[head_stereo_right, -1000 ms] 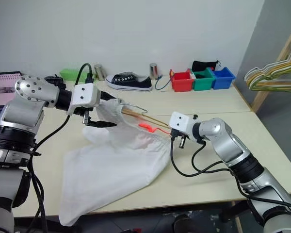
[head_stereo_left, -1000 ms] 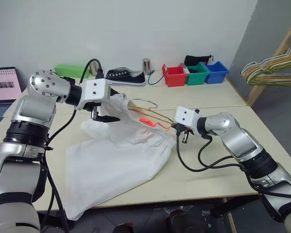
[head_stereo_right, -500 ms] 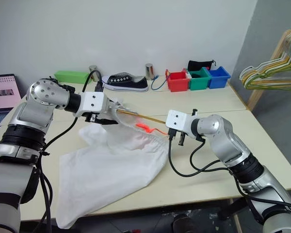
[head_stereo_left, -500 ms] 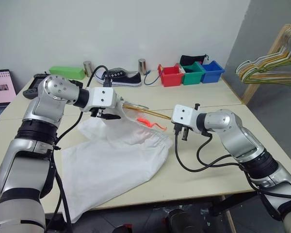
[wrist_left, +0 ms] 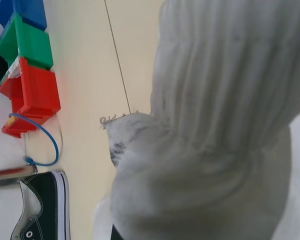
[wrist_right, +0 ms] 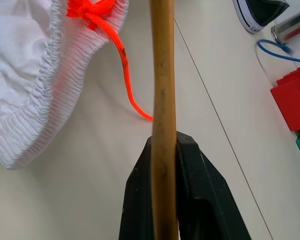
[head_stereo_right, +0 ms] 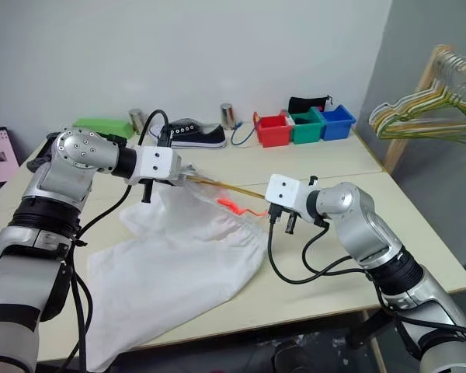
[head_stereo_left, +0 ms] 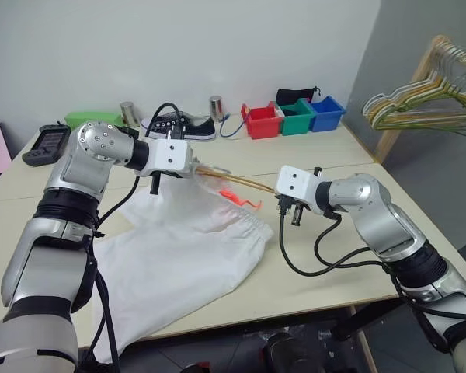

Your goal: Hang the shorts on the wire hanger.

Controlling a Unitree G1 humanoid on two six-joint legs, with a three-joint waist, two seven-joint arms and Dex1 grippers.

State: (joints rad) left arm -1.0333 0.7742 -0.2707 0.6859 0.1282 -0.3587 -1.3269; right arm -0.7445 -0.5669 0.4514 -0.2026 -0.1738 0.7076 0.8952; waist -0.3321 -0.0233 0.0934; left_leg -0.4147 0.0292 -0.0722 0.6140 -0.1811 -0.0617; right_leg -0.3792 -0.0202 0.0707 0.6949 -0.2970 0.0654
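1. On the pale table [head_stereo_left: 318, 272], the shorts [head_stereo_left: 179, 260] are spread as the largest item — white cloth, lying mostly flat, one corner draped over the near edge, the gathered waistband turned toward the right arm.
2. One end of the waistband is lifted off the table and bunched at the left gripper [head_stereo_left: 188, 166]; in the left wrist view the gathered cloth is seen wrapped close over the fingers, and the jaws are taken as clamped together on it.
3. The wire hanger [head_stereo_left: 237, 183] is held up off the table between the two arms — thin, gold-orange, its wire running from the raised cloth to the right gripper [head_stereo_right: 282, 218].
4. In the right wrist view the black fingers [wrist_right: 200, 200] are pressed tight on the wire, one on each side.
5. An orange drawstring [wrist_right: 115, 45] is knotted at the waistband and trails onto the table just beside the hanger.
6. Handling, judged: the shorts are light and limp, will sag and slide on smooth wire; the ribbed waistband is the firmest hold. The hanger is light but springy and thin, so it may twist in the grip; holding near a corner should steady it.
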